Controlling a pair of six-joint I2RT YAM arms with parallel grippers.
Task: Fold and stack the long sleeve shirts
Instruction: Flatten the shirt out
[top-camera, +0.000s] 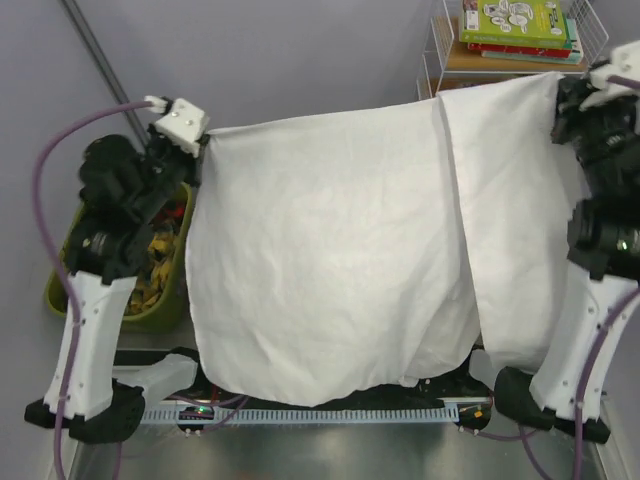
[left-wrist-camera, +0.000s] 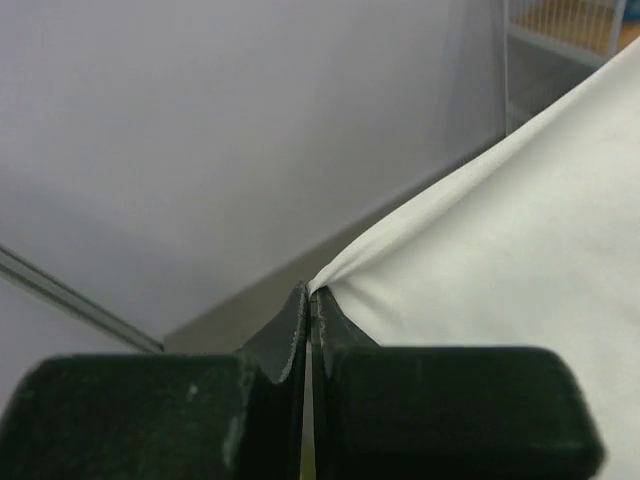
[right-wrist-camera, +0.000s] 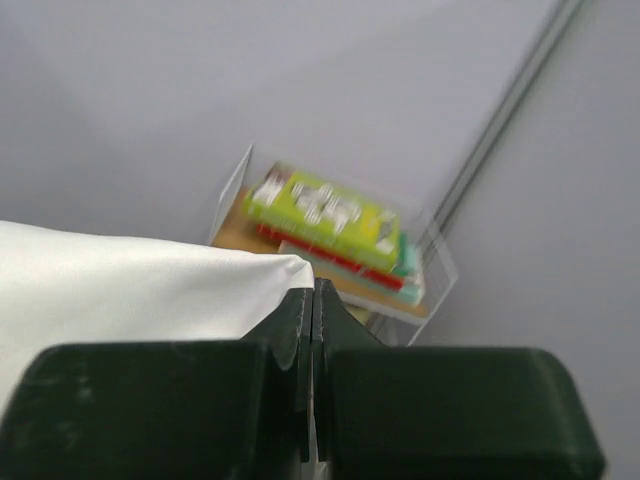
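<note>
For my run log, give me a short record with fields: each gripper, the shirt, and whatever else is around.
left gripper: shut on one upper corner of the white shirt
right gripper: shut on the other upper corner
shirt state: held up, spread between the arms, hanging unfolded
left of the arms: green bin
far right: books on a wire shelf

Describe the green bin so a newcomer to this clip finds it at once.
Find the white shirt stretched across the middle. At its left edge, partly hidden by the left arm, sits the green bin of yellowish clutter. Its only green neighbour is a book on the right-hand shelf.
</note>
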